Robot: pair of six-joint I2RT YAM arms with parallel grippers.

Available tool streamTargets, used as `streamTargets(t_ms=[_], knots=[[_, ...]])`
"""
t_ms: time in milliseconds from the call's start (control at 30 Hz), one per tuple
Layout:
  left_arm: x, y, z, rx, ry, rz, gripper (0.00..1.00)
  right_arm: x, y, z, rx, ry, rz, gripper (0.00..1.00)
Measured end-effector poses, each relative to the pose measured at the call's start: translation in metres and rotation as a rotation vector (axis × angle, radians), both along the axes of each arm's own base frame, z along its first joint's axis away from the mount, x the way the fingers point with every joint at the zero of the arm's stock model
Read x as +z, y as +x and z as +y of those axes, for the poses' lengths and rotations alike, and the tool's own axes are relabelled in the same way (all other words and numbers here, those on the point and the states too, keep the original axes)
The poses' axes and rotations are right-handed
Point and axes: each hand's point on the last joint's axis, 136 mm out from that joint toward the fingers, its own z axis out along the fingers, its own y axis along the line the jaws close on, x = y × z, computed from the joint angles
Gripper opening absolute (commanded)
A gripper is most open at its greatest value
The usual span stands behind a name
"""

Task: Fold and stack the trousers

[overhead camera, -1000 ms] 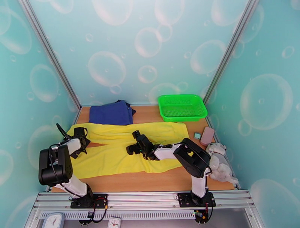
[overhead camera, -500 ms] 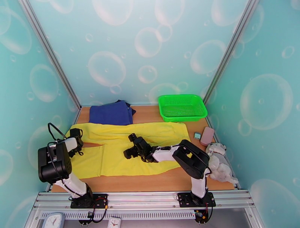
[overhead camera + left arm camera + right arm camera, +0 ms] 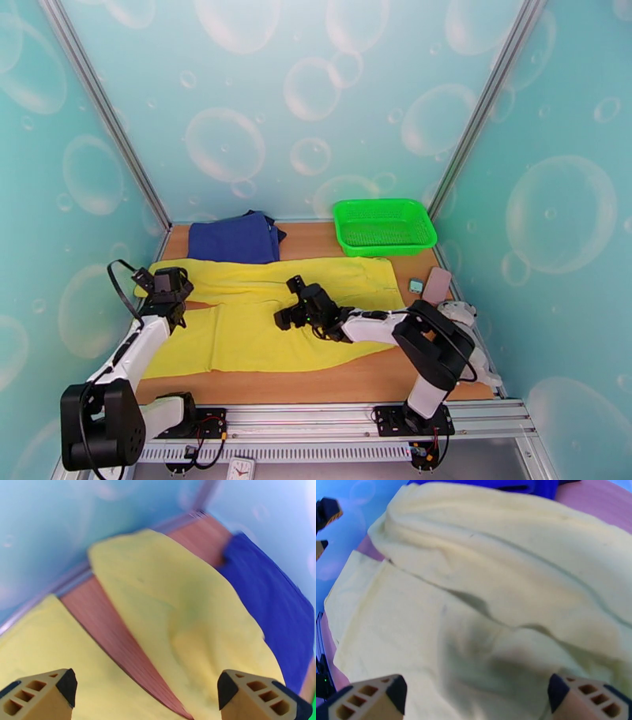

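**Both grippers spread wide above the flat yellow trousers**

Left gripper (image 3: 146, 689): I read its jaws as fully parted, with nothing between them. From overhead it sits at the table's 9 o'clock side, above the place where the two legs diverge. Right gripper (image 3: 478, 695): its jaws are likewise wide apart and empty, and it sits near the table's centre over the middle of the garment. The wrist view is blurred there, so I cannot tell whether its fingertips touch the cloth.

The trousers (image 3: 253, 324) lie spread flat across the table (image 3: 316, 383), waist towards 3 o'clock and leg ends towards 9 o'clock. A wedge of bare wood shows between the legs. A folded navy garment (image 3: 234, 237) lies at 11 o'clock, against the far leg's edge. A green basket (image 3: 387, 251) stands at 1 o'clock, just beyond the waist.
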Motion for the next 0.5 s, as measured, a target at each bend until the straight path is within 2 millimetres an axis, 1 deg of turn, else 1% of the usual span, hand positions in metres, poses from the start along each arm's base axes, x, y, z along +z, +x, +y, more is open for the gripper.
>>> streamTargets(t_ms=[100, 200, 300, 367, 433, 500], knots=[[-0.024, -0.005, -0.024, -0.093, -0.055, 0.053, 0.99, 0.009, 0.026, -0.043, -0.139, 0.033, -0.008, 0.99], [-0.054, -0.017, -0.045, -0.15, -0.122, 0.121, 0.99, 0.002, 0.041, -0.081, -0.253, 0.041, 0.021, 0.99], [-0.081, -0.032, -0.058, -0.159, -0.2, 0.19, 0.99, -0.01, 0.045, -0.103, -0.33, 0.048, 0.064, 0.99], [-0.093, -0.04, -0.062, -0.151, -0.237, 0.219, 0.99, -0.018, 0.048, -0.116, -0.381, 0.053, 0.092, 0.99], [-0.101, -0.047, -0.063, -0.126, -0.261, 0.238, 0.99, -0.027, 0.048, -0.13, -0.437, 0.056, 0.124, 0.99], [-0.103, -0.051, -0.058, -0.074, -0.26, 0.236, 0.99, -0.034, 0.047, -0.145, -0.499, 0.072, 0.152, 0.99]])
